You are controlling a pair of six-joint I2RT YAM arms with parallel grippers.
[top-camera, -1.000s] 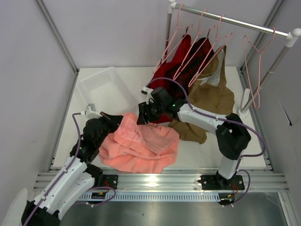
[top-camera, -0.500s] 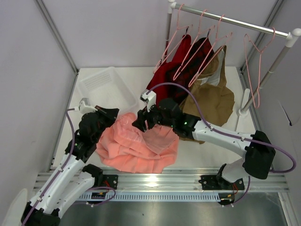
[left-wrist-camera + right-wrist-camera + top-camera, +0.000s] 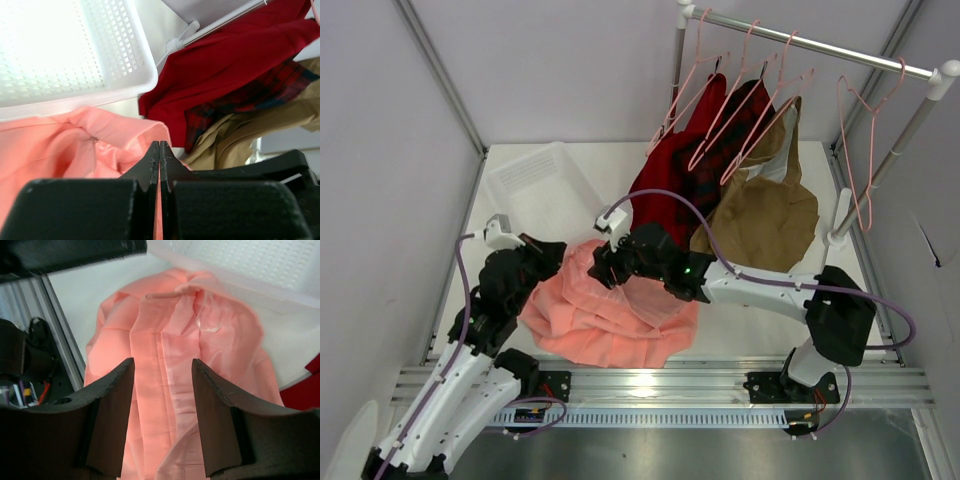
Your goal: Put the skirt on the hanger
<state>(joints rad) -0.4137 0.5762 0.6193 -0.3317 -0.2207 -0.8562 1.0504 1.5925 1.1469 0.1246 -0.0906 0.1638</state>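
Right arm has reached further left since a second ago: the right gripper (image 3: 604,268) was over the skirt's top right corner and is now over its upper middle. The left gripper (image 3: 548,252) has pulled back to the left and up, but the skirt's (image 3: 610,322) top edge stayed where it lay.

Top view:
- Skirt is bunched on the table (image 3: 760,310) in front of the arms, well apart from the hanger (image 3: 857,150).
- That hanger hangs bare at the right end of the rail (image 3: 820,44).
- Red garment (image 3: 670,180) and tan garment (image 3: 765,215) hang from other hangers on the rail, with their hems on the table.
- Basket (image 3: 535,185) sits back left. The skirt is outside it, its top edge just at the near wall.

Left wrist view:
- Jaws of the left gripper (image 3: 159,160) are pressed together, with nothing held between them.
- Basket (image 3: 75,50) is right behind the cloth, and only its white mesh floor shows inside.
- The red garment (image 3: 240,55) is to the right, with plaid and tan cloth under it.

Right wrist view:
- Right gripper (image 3: 162,365) has its jaws apart, holding nothing.
- Skirt (image 3: 210,340) lies below, in the gap between them. I cannot tell whether the tips touch the cloth.
- Basket (image 3: 240,260) wall runs along the skirt's far edge.
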